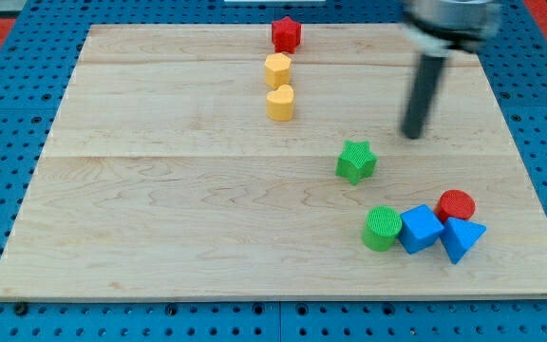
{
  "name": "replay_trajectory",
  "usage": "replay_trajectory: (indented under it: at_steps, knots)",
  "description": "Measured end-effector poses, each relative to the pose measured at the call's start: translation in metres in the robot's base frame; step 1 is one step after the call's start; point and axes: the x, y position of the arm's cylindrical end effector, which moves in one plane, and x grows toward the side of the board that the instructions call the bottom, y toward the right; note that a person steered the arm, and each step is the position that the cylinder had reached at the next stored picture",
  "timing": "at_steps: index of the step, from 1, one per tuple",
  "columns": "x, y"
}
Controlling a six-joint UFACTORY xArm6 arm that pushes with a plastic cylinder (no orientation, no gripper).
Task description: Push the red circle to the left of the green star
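Red circular block (456, 204) at desk's (160, 237) 4 o'clock corner, touching blue cube (420, 229) and blue triangle (462, 237). Green star-shaped block (356, 161) at 10 o'clock from it. My tip (412, 134) at circle's 11 o'clock, well apart. No jaws fitted.

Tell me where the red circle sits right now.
The red circle sits at the view's lower right, touching the blue cube and blue triangle.

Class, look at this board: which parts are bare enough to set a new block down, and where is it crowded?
Bare: the whole left of the board, bordered by the yellow blocks and green star; also the bottom strip left of the green circle. Crowded: bottom right, where green circle, blue cube, blue triangle and red circle cluster. My tip sits above-right of the star.
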Motion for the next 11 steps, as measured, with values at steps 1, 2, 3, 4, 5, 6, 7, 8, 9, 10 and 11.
replay_trajectory:
  at_steps: [1,2,3,4,5,6,7,8,9,10,11]
  knots:
    - [0.084,0.055]
    - [0.135,0.037]
    - [0.118,-0.025]
    - [0.074,-0.071]
    - [0.063,-0.103]
    - [0.093,-0.112]
    - [0.099,-0.152]
    - [0.076,-0.202]
    - [0.05,-0.227]
    - [0.077,-0.249]
    - [0.043,-0.27]
